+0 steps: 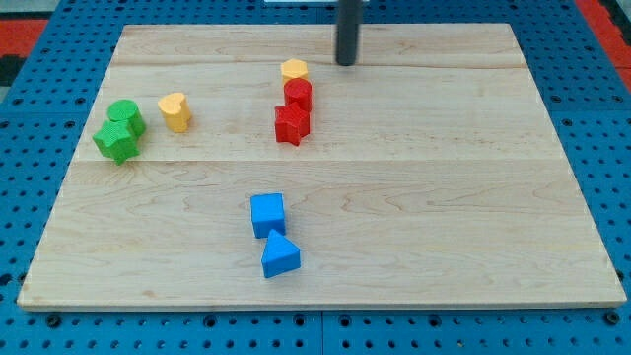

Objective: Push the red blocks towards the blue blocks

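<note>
Two red blocks stand together near the board's upper middle: a red round-topped block and a red star-shaped block just below it, touching. Two blue blocks sit in the lower middle: a blue cube and a blue triangle right under it. My tip is at the view's top, up and to the right of the red blocks, apart from them and from the yellow hexagon.
The yellow hexagon touches the top of the upper red block. A yellow heart-shaped block lies to the left. Two green blocks, one round and one star-shaped, sit near the board's left edge.
</note>
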Tool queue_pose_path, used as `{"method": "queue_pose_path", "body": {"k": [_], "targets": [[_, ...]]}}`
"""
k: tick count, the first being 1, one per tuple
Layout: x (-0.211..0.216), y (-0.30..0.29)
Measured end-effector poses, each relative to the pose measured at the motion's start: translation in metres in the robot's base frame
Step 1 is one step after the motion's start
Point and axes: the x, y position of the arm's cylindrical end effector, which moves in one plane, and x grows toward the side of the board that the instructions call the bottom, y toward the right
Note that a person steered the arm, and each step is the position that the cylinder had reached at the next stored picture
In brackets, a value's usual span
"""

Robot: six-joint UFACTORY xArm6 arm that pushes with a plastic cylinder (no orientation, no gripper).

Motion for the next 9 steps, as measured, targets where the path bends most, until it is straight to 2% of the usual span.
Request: {"method": "queue_pose_path", "body": {"k": [2, 3, 4, 5, 6, 7, 8, 9], "targets": [[0.062, -0.136], [0.077, -0.148], [0.025, -0.115], [0.024, -0.037], [0.057, 0.016], [0.070, -0.008], [0.029, -0.007], [0.038, -0.049]]}}
